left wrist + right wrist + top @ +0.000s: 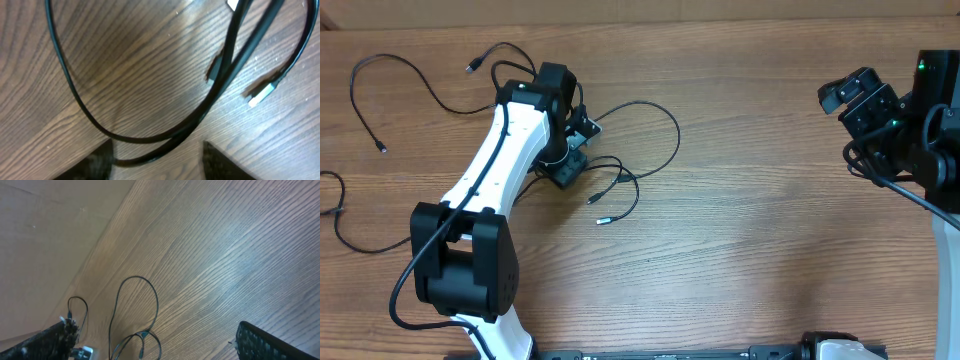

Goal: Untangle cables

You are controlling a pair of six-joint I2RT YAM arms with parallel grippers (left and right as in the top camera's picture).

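Note:
Three thin black cables lie on the wooden table. One cable (pixel 415 80) loops at the far left. Another (pixel 340 215) lies at the left edge. The third cable (pixel 655 135) loops in the middle, with two plug ends (pixel 600 210) lying close together. My left gripper (pixel 570 162) is low over this middle cable. In the left wrist view it (pixel 156 148) is open, with the cable (pixel 150 137) running between its fingers and a silvery plug tip (pixel 261 95) beyond. My right gripper (pixel 848 100) is open and empty at the far right; its wrist view (pixel 152 330) shows the cable loop (pixel 150 295) far away.
The left arm's white link (pixel 495 160) stretches from the front left base across the table's left part. The right arm's thick black cable (pixel 900 185) hangs at the right edge. The wooden table (pixel 750 230) extends between the arms.

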